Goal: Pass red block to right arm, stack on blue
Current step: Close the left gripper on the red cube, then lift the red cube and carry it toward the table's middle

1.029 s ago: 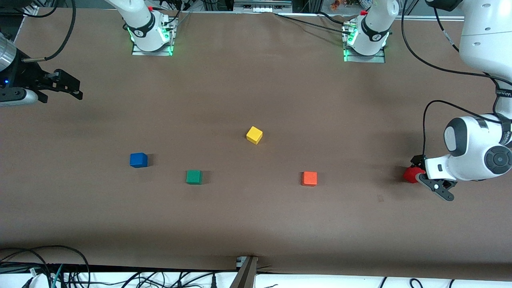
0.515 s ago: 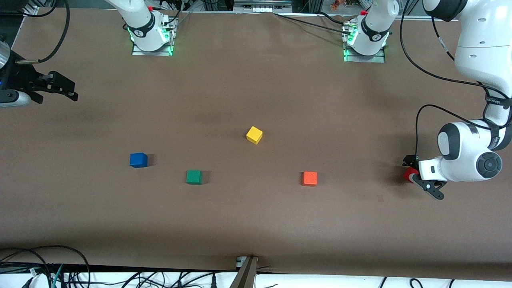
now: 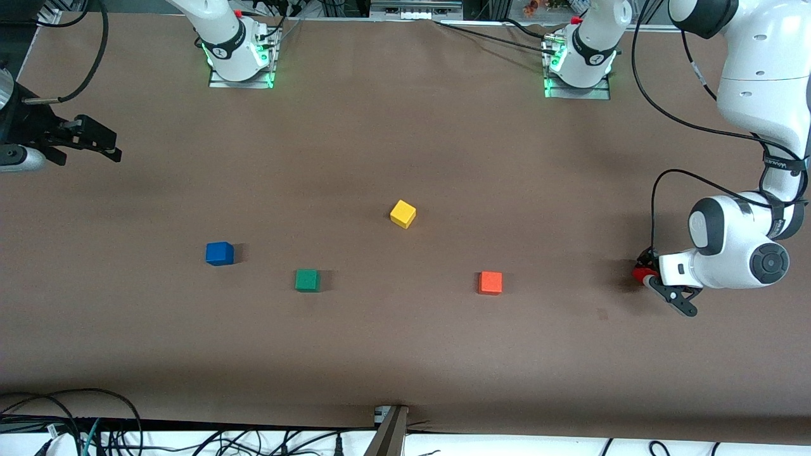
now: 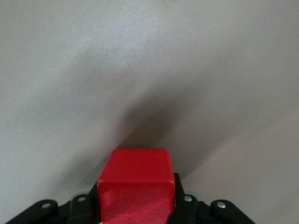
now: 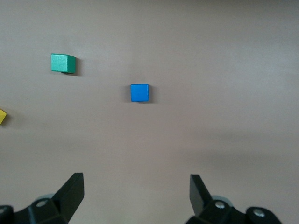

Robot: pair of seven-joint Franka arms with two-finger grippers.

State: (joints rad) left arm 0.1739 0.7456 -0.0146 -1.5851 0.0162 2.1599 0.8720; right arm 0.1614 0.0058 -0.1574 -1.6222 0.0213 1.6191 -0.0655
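Observation:
The red block (image 3: 640, 273) sits between the fingers of my left gripper (image 3: 650, 278) at the left arm's end of the table. The gripper is shut on it, low over the table. In the left wrist view the red block (image 4: 135, 179) fills the gap of the left gripper (image 4: 135, 198), with its shadow on the table below. The blue cube (image 3: 219, 253) sits on the table toward the right arm's end. My right gripper (image 3: 95, 140) hangs open and empty over the right arm's end of the table. Its wrist view shows the right gripper (image 5: 135, 186) with the blue cube (image 5: 139, 92) ahead.
A green cube (image 3: 307, 280) lies beside the blue one, slightly nearer the front camera, and shows in the right wrist view (image 5: 62, 63). A yellow cube (image 3: 403, 213) sits mid-table. An orange cube (image 3: 490, 282) lies between the green cube and the left gripper.
My left hand with the red block has sunk lower and shifted slightly toward the table's middle. My right gripper has drawn back a little toward its table edge.

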